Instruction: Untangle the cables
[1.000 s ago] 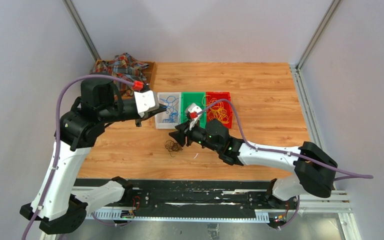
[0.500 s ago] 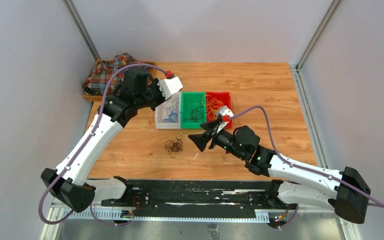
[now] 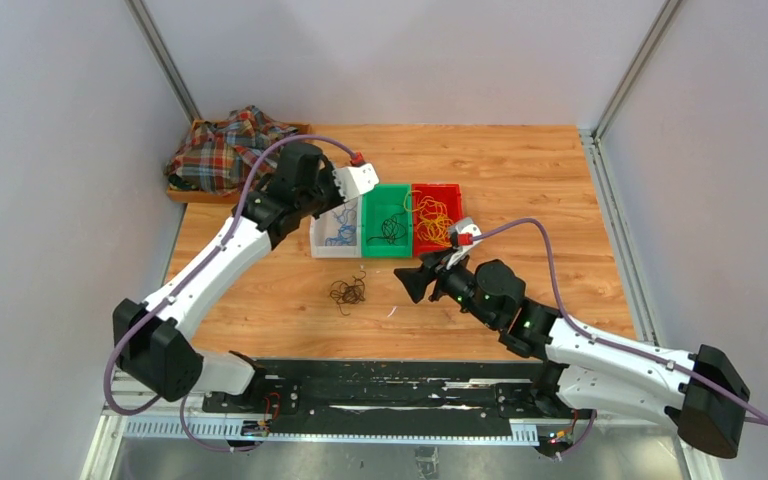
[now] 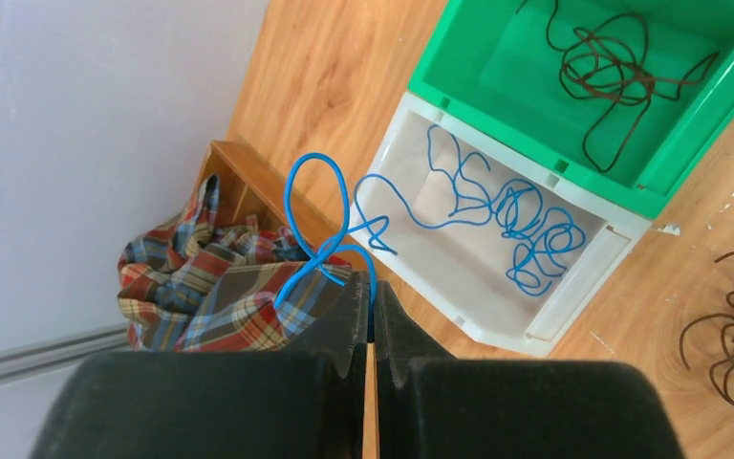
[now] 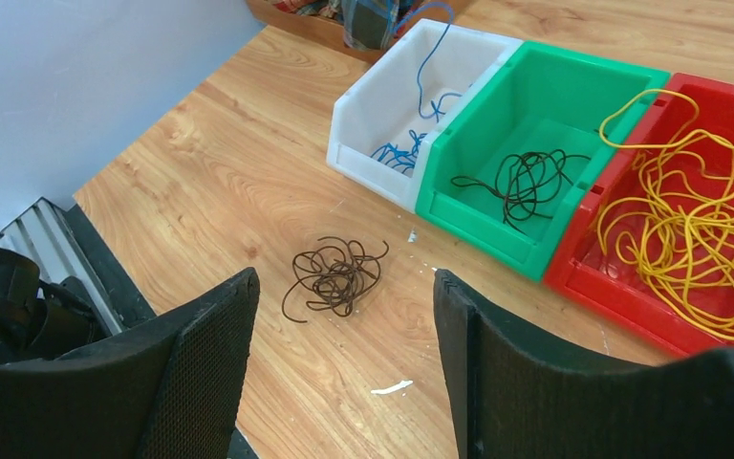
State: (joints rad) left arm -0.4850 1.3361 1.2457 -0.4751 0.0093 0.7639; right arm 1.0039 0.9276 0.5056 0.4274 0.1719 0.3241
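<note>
My left gripper (image 4: 371, 298) is shut on a blue cable (image 4: 317, 222) and holds it above the far left corner of the white bin (image 4: 573, 287); the cable trails down into the blue cables (image 4: 526, 225) lying in that bin. A tangle of dark cables (image 3: 348, 292) lies on the table in front of the bins, also in the right wrist view (image 5: 336, 275). My right gripper (image 5: 344, 325) is open and empty, right of and above that tangle (image 3: 412, 283). The green bin (image 5: 478, 206) holds black cables (image 5: 528, 182). The red bin (image 5: 631, 316) holds yellow cables (image 5: 688, 220).
A plaid cloth (image 3: 222, 150) lies on a wooden tray at the far left corner. A small white scrap (image 5: 390, 387) lies on the table near my right gripper. Grey walls stand close on the left, back and right.
My left gripper has swung down toward the far side of the white bin, lowering the blue cable. My right arm has drawn back to the right, away from the dark tangle.
</note>
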